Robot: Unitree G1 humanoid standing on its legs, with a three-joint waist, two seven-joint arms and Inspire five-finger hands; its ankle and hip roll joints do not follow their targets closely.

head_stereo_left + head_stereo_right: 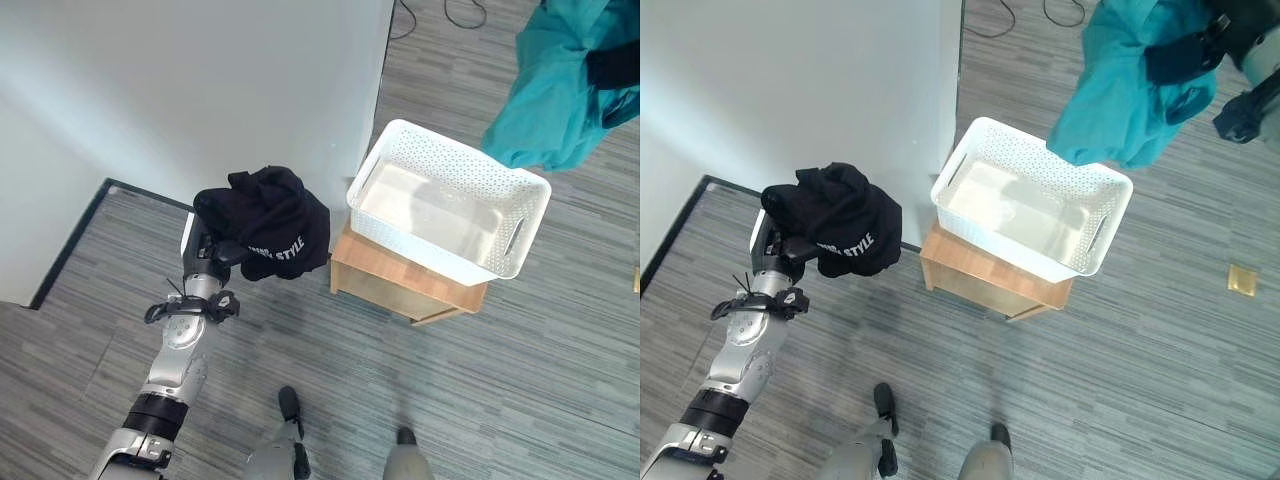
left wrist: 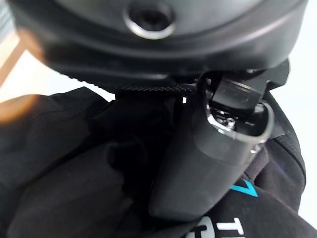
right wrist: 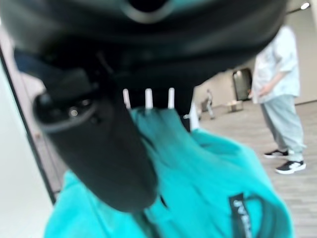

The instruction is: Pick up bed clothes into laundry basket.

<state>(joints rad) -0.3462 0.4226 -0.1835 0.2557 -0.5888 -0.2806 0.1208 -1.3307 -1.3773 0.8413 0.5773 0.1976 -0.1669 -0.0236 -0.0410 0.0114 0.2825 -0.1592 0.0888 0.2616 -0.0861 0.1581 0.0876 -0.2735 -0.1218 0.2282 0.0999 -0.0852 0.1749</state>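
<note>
We are mid-carry, both hands loaded and nothing dropped yet. Our left hand (image 1: 213, 250) is curled tightly round a bunched black garment (image 1: 270, 220) with white lettering, held up above the grey plank floor (image 1: 520, 380) beside the white wall. Our right hand (image 1: 1185, 55) clutches a teal garment (image 1: 1125, 85), which hangs in loose folds in the air just past the far corner of the white perforated laundry basket (image 1: 1095, 250). The basket sits empty on a low wooden stool (image 1: 980, 275). We judge the next move calls for bringing each bundle over the basket's open top, the teal one being nearer, then loosening the fingers so the cloth falls inside rather than draping over the rim.
</note>
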